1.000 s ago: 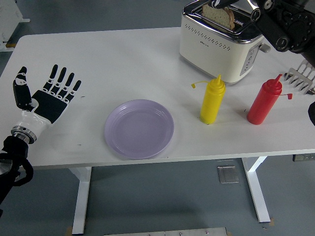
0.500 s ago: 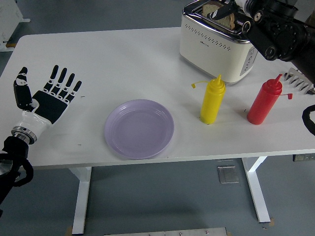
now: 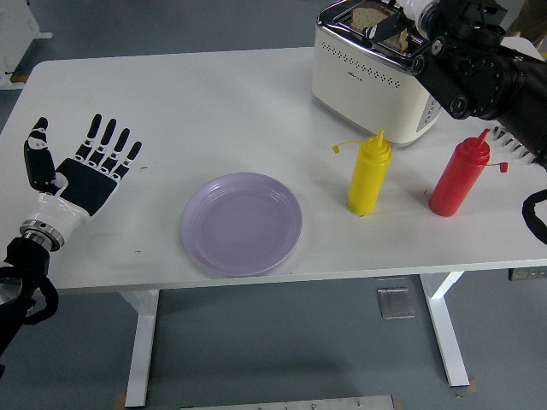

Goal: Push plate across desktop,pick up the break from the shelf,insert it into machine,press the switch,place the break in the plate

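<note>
Bread: we see the slice (image 3: pixel 369 14) sitting low in the slot of the toaster (image 3: pixel 376 77) at the table's far right, only its top crust showing above the chrome rim.
Handling: we judge it light, soft and crumbly; a hard pinch would tear or crush it, and a warm slice would be more brittle still.
Where to hold: we would take it by the exposed top edge, fingertips on the two flat faces, and lift straight up so it does not snag in the slot.
Right hand: our right hand (image 3: pixel 408 19) is over the toaster's top, close beside the slice; the forearm hides most of it, so we cannot tell whether its fingers are apart, together or closed on anything.
Left hand: our left hand (image 3: pixel 84 171) is held above the table's left edge, palm up, fingers spread and holding nothing.
Plate: the lilac plate (image 3: pixel 242 223) lies empty near the table's front, well apart from the toaster.
Obstacles: the yellow bottle (image 3: pixel 369 173) and red bottle (image 3: pixel 459 174) stand in front of the toaster, to the right of the plate; we judge a carried slice must keep clear of them.
</note>
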### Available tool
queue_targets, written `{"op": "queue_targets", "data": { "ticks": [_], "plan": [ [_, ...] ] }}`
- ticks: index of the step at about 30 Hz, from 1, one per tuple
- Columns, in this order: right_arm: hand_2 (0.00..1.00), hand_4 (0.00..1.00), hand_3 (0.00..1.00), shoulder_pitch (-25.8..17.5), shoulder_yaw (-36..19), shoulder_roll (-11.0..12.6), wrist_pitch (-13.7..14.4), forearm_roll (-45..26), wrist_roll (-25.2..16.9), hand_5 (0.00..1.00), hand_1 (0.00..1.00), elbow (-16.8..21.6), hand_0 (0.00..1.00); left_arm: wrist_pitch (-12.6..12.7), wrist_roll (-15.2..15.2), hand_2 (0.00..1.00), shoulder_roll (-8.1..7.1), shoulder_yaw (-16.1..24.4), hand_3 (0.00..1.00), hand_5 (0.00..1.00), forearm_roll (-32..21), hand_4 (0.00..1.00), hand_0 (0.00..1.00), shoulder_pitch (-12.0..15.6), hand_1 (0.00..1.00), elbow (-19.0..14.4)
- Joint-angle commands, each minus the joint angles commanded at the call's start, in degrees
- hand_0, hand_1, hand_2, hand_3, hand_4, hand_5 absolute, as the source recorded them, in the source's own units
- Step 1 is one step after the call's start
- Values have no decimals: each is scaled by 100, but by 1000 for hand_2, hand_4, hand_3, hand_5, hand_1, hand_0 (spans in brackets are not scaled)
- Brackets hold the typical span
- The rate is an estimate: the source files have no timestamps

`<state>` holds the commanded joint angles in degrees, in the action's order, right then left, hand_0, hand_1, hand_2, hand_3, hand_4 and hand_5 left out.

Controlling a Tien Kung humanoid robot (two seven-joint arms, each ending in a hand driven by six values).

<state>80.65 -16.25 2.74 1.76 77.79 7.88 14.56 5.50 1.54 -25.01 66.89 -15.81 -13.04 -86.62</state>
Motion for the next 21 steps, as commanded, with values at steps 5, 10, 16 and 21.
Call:
{"op": "queue_targets", "data": {
  "ticks": [5, 10, 16, 21],
  "plan": [
    [449, 530, 622, -30, 72, -19, 68, 52, 6, 68, 510, 6, 344, 0, 2, 698, 2, 5, 708, 998, 5, 791, 812, 7, 744, 3],
    [440, 473, 568, -47, 46, -5, 130, 174, 17, 9, 487, 64, 334, 1, 4, 698, 7, 17, 707, 998, 11, 791, 811, 16, 744, 8],
    [425, 428, 547, -32, -256, 96, 203, 480, 46, 2, 473, 239, 322, 3, 5, 698, 13, 27, 707, 998, 15, 791, 811, 25, 744, 5],
    [413, 397, 534, -12, -622, 244, 290, 774, 108, 2, 466, 462, 311, 5, 4, 698, 17, 42, 706, 998, 17, 790, 811, 34, 744, 0]
  ]
}}
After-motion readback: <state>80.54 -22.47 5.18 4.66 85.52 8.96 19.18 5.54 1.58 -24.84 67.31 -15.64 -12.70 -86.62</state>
